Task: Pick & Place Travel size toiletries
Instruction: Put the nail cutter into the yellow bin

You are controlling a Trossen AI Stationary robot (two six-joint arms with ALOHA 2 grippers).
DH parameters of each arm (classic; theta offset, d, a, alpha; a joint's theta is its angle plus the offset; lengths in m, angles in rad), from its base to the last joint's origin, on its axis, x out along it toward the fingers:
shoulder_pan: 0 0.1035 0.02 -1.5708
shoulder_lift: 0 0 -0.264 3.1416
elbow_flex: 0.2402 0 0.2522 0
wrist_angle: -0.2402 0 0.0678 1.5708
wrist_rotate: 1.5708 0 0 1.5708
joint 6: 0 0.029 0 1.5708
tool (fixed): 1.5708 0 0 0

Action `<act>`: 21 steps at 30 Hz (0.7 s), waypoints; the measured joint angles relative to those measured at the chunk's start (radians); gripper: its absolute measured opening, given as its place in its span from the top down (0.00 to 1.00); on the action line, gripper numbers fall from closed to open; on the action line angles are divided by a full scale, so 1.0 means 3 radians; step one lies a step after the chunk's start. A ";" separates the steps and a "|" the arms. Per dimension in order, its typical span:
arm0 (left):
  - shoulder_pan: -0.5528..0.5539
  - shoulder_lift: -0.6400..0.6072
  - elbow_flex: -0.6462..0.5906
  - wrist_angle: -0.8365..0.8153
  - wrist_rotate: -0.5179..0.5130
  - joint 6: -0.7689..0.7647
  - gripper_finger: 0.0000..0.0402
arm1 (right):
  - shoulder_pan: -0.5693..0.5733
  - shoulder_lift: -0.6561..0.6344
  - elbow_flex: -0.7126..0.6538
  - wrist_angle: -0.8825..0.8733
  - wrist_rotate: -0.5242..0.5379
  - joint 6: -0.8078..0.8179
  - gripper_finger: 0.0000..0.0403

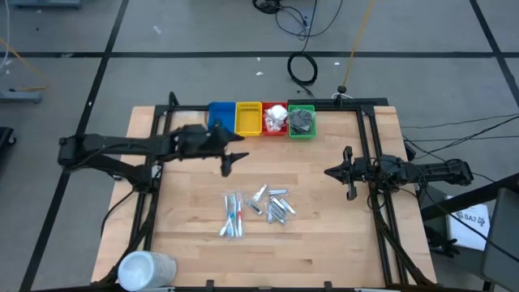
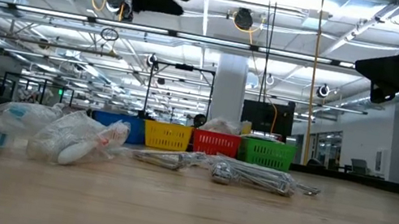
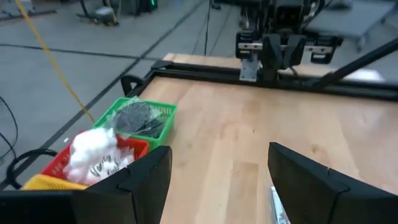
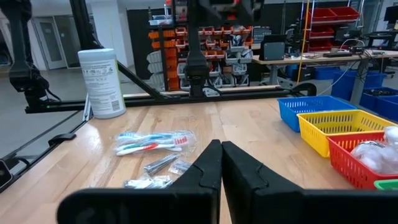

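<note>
The left arm reaches in from the counter's [image 1: 324,243] left edge, its left tool [image 1: 230,162] spread wide and empty, raised above the wood just in front of the blue bin [image 1: 219,115]. The right arm waits at the right side, its right tool [image 1: 331,172] pressed together, holding nothing. Wrapped toothbrushes [image 1: 233,214] and short silver tubes [image 1: 274,204] lie mid-counter. White packets [image 1: 276,118] fill the red bin [image 1: 276,130]; dark discs [image 1: 302,118] sit in the green bin [image 1: 302,132].

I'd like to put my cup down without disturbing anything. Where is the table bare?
Bare wood lies between the silver tubes and the right claw, and left of the wrapped sticks, above the white cylinder. It is crowded mid-table and along the bins at the far edge.
</note>
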 joint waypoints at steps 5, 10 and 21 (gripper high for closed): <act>-0.0206 -0.0606 -0.0678 0.0449 0.0036 -0.0067 0.35 | 0.0000 -0.0001 -0.0001 0.0000 0.0000 0.0001 0.99; -0.0358 -0.1172 -0.1028 0.0447 0.0029 -0.0064 0.35 | 0.0000 0.0000 -0.0001 0.0000 0.0000 -0.0001 0.99; -0.0437 -0.2241 -0.1910 0.0829 -0.0140 -0.0067 0.35 | 0.0000 -0.0001 -0.0001 0.0069 0.0000 0.0006 0.99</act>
